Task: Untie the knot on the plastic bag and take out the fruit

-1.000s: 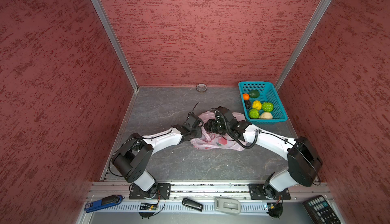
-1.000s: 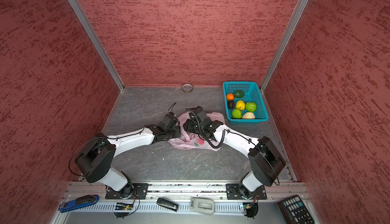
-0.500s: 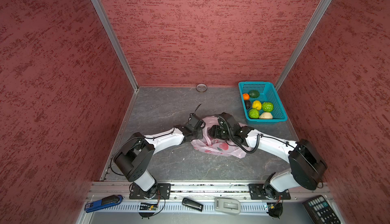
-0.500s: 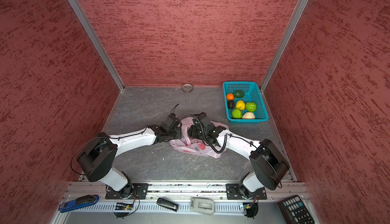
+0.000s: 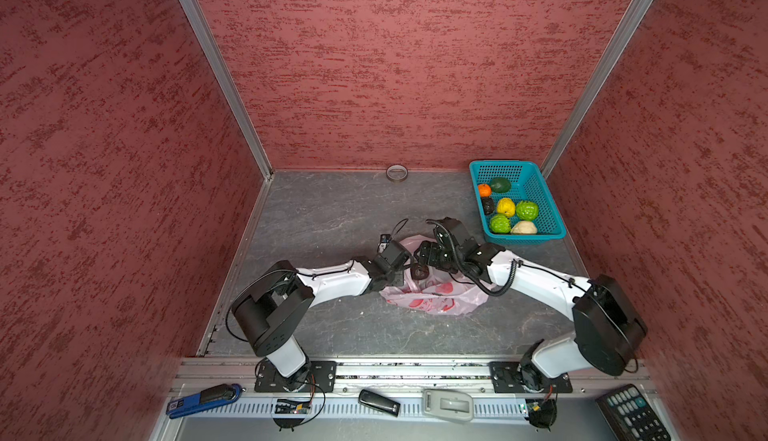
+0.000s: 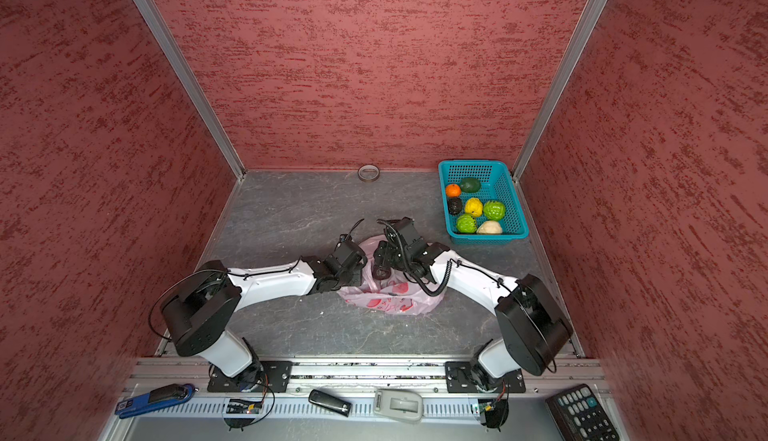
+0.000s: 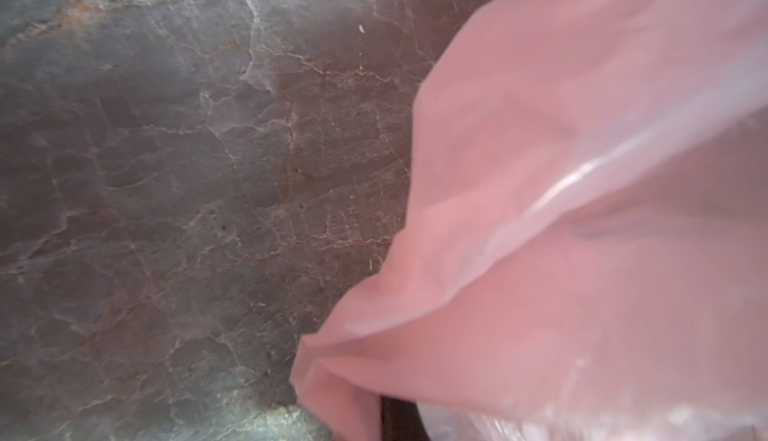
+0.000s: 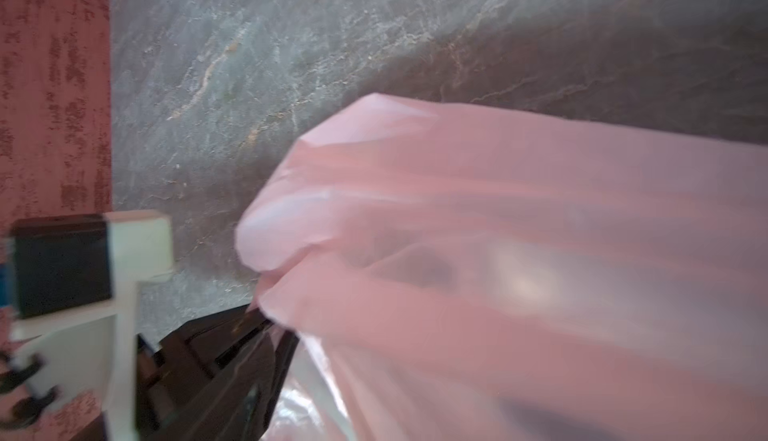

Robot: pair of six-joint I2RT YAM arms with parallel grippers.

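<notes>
Plastic bag (image 5: 436,298): slumped at the middle of the grey table (image 5: 332,218), pink film with red print, under both gripper heads and well apart from the basket.
Knot: judged already undone, since the bag is open.
Left gripper (image 5: 402,269): at the bag's left edge, closed; in its wrist view the pink film gathers to a narrow bunch right at the tip, so judged pinched on the bag.
Right gripper (image 5: 420,266): over the bag's top, just beside the left one; fingers covered by film in its wrist view, so open or gripping cannot be told.
Fruit (image 5: 505,207): seven pieces in the teal basket (image 5: 544,210) at the right rear corner: two bright green, yellow, orange, beige, dark green, blackish.
Done: judged most of the emptying, given the filled basket and the flattish bag.
Remaining: at least one piece lies inside; a dark, round fruit shows in the bag's opening, between the grippers.
</notes>
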